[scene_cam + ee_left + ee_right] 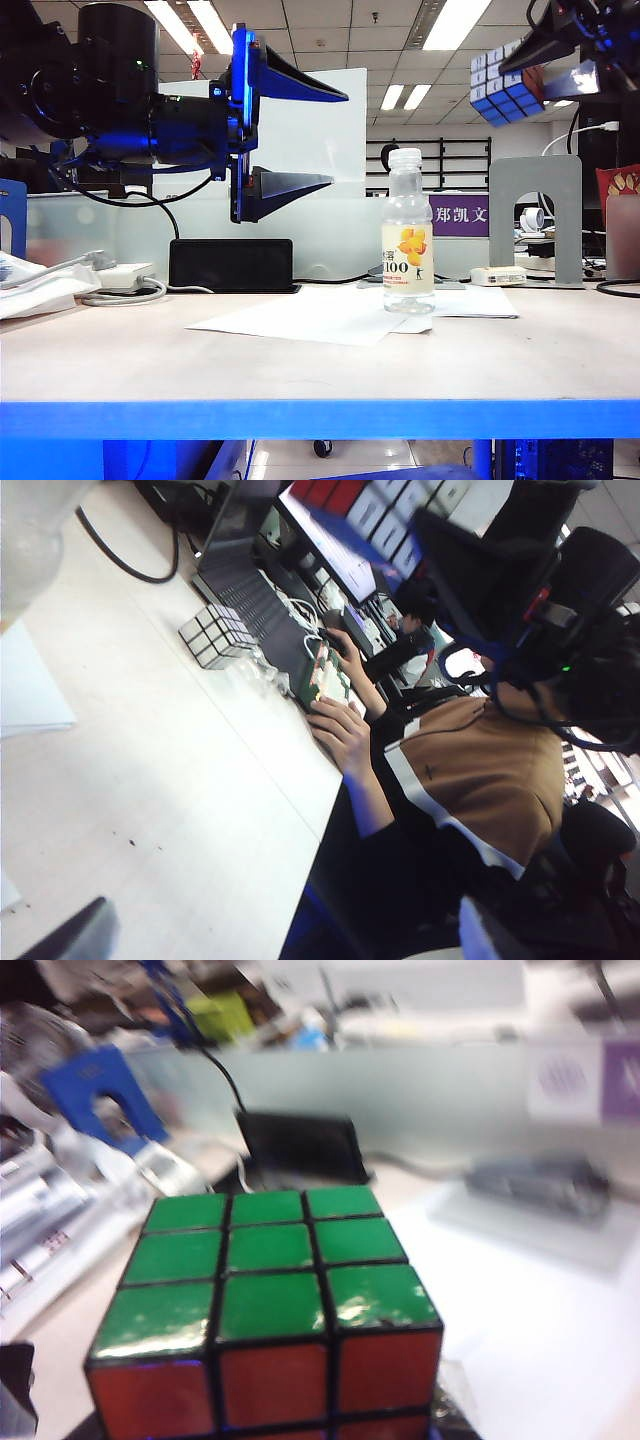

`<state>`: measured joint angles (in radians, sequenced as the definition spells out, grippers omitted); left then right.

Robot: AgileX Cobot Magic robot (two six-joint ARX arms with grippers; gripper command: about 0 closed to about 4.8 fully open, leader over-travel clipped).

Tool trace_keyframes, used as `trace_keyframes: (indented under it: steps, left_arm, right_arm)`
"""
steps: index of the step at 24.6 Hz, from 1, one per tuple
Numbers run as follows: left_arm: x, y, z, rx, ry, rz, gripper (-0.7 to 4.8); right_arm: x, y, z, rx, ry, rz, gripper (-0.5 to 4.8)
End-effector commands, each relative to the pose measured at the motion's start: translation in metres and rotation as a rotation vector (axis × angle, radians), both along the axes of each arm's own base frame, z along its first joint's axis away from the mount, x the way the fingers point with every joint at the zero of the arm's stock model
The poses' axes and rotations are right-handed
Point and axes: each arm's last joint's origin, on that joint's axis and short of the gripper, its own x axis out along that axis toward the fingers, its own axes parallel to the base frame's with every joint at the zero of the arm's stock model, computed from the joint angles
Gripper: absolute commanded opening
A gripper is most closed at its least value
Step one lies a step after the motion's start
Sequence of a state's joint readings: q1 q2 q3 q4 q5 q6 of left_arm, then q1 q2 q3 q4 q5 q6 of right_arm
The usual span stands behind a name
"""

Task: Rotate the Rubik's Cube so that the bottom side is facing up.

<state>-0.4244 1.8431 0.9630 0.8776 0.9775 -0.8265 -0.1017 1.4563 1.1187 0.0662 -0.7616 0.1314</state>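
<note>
In the exterior view, the left gripper (330, 138) hung high above the left part of the table (300, 365), turned sideways, and its two black fingers stood wide apart with nothing between them. The Rubik's Cube (508, 82) was up in the air at the top right corner, tilted, showing white and blue faces, and it was held by the right gripper (545, 62), whose dark fingers closed on it from above and from the side. Below, a clear plastic bottle (408, 232) with a yellow label stood upright on a white paper sheet (320, 318), and a black box (231, 265) lay behind it near the left gripper, well apart from the cube. In the left wrist view, only the two fingertips (75, 935) of the left gripper showed at the bottom edge, wide apart, so the jaws were empty there; the view looked over a desk with a second, silver-looking cube (218, 634), a keyboard (258, 608) and a seated person (470, 780) in a brown shirt. In the right wrist view, the Rubik's Cube (265, 1305) filled the near part of the picture, its green face up and a red face toward the camera, sitting between the jaws of the right gripper, of which only a dark piece (18, 1385) showed at the edge.
</note>
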Motion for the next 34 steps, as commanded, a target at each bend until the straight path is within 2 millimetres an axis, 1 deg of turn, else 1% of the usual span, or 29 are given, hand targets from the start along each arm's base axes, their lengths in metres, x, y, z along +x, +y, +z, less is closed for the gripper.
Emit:
trace_keyframes:
  steps: [1,4,6,9,12,14,16,19,22,28,30,34]
  left_arm:
    - [-0.001,0.000,0.002,-0.002,-0.013,-0.025,4.79]
    - [-0.001,0.000,0.002,-0.002,-0.010,-0.037,4.79]
    - [-0.002,0.000,0.002,-0.002,-0.009,-0.042,4.79]
    - [-0.002,-0.001,0.002,-0.002,-0.004,-0.051,4.79]
    - [-0.002,-0.001,0.002,-0.002,-0.003,-0.061,4.79]
    - [-0.002,-0.001,0.002,-0.001,0.004,-0.066,4.79]
    - [-0.003,-0.001,0.002,-0.002,0.013,-0.077,4.79]
    - [-0.003,-0.001,0.002,-0.003,0.022,-0.084,4.79]
    - [-0.003,-0.001,0.002,-0.003,0.028,-0.092,4.79]
    - [-0.003,-0.001,0.001,-0.003,0.028,-0.101,4.79]
    - [-0.003,-0.001,0.001,-0.003,0.028,-0.101,4.79]
    - [-0.003,-0.001,0.001,-0.003,0.028,-0.101,4.79]
  right_arm:
    - [-0.016,0.002,0.006,-0.032,0.084,-0.046,2.65]
    - [-0.031,0.008,0.013,-0.081,0.122,-0.106,2.65]
    - [-0.040,0.008,0.017,-0.103,0.140,-0.143,2.65]
    - [-0.056,0.013,0.024,-0.123,0.169,-0.168,2.65]
    - [-0.068,0.016,0.026,-0.160,0.215,-0.214,2.65]
    - [-0.075,0.020,0.027,-0.167,0.255,-0.209,2.65]
    - [-0.081,0.025,0.028,-0.181,0.302,-0.200,2.69]
    - [-0.086,0.029,0.030,-0.216,0.357,-0.198,3.00]
    - [-0.091,0.035,0.035,-0.245,0.397,-0.196,3.01]
    - [-0.101,0.035,0.042,-0.290,0.495,-0.222,3.01]
    - [-0.103,0.035,0.041,-0.297,0.527,-0.221,3.01]
    - [-0.108,0.032,0.035,-0.360,0.605,-0.271,3.01]
